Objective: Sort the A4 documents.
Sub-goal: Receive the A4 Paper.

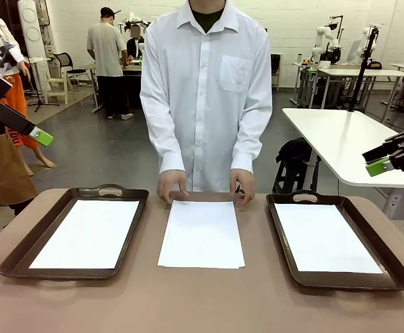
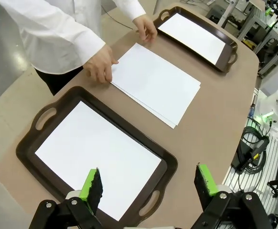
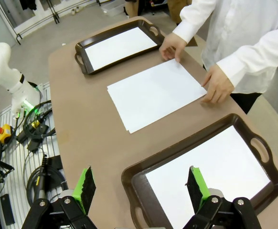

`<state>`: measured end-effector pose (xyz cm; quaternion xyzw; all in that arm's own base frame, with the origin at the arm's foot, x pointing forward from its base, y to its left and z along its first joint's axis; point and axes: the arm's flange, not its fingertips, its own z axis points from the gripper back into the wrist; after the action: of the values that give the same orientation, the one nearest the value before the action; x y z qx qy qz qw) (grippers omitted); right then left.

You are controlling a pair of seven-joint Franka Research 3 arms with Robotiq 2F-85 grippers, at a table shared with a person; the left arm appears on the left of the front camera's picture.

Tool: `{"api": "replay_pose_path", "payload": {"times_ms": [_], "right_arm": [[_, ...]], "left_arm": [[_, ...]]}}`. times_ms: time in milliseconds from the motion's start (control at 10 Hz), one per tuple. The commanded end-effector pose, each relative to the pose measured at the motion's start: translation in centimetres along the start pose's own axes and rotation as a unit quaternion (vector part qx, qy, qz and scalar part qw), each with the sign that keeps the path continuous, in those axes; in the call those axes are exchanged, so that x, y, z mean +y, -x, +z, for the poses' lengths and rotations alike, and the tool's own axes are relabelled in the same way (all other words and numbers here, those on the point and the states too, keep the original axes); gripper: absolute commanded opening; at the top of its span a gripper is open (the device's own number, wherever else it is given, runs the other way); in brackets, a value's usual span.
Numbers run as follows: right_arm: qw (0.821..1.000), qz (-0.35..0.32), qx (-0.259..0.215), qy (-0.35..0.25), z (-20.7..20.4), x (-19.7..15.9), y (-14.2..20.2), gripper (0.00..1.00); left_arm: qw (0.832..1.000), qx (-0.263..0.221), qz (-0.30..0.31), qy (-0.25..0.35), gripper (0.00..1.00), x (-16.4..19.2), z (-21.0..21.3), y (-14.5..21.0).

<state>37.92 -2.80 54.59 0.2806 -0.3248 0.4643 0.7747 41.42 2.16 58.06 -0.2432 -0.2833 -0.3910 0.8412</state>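
Front: A4 documents (image 1: 202,232) are lying stacked at the middle of the table (image 1: 202,305), between left tray (image 1: 21,260) and right tray (image 1: 396,277), with person's hands (image 1: 172,187) pressing their far edge. Left wrist: left gripper (image 2: 148,183) is hanging released above left tray. Right wrist: right gripper (image 3: 141,181) is hovering released above right tray.

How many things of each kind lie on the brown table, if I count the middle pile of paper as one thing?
Dark brown rectangular handled trays: 2, left tray and right tray
Plain white A4 paper sheets seen inside the trays: 2, left sheet and right sheet
Middle pile of white A4 paper: 1
Total: 5
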Motion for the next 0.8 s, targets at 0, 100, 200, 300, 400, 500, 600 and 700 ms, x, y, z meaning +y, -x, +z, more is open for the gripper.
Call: {"api": "replay_pose_path", "payload": {"times_ms": [0, 100, 200, 300, 400, 500, 600, 700], "right_arm": [[1.000, -0.001, 0.002, -0.001, -0.12, -0.02, 0.08, 1.00], [1.000, -0.001, 0.002, -0.001, -0.12, -0.02, 0.08, 1.00], [1.000, -0.001, 0.002, -0.001, -0.12, -0.02, 0.08, 1.00], [1.000, -0.001, 0.002, -0.001, -0.12, -0.02, 0.08, 1.00], [1.000, -0.001, 0.002, -0.001, -0.12, -0.02, 0.08, 1.00], [1.000, -0.001, 0.002, -0.001, -0.12, -0.02, 0.08, 1.00], [1.000, -0.001, 0.002, -0.001, -0.12, -0.02, 0.08, 1.00], [1.000, -0.001, 0.002, -0.001, -0.12, -0.02, 0.08, 1.00]], "left_arm": [[1.000, 0.001, -0.001, 0.002, 1.00, -0.08, -0.09, 0.00], [1.000, 0.001, -0.001, 0.002, 1.00, -0.08, -0.09, 0.00], [1.000, 0.001, -0.001, 0.002, 1.00, -0.08, -0.09, 0.00], [1.000, 0.001, -0.001, 0.002, 1.00, -0.08, -0.09, 0.00], [1.000, 0.001, -0.001, 0.002, 1.00, -0.08, -0.09, 0.00], [1.000, 0.001, -0.001, 0.002, 1.00, -0.08, -0.09, 0.00], [1.000, 0.001, -0.001, 0.002, 1.00, -0.08, -0.09, 0.00], [1.000, 0.001, -0.001, 0.002, 1.00, -0.08, -0.09, 0.00]]}}
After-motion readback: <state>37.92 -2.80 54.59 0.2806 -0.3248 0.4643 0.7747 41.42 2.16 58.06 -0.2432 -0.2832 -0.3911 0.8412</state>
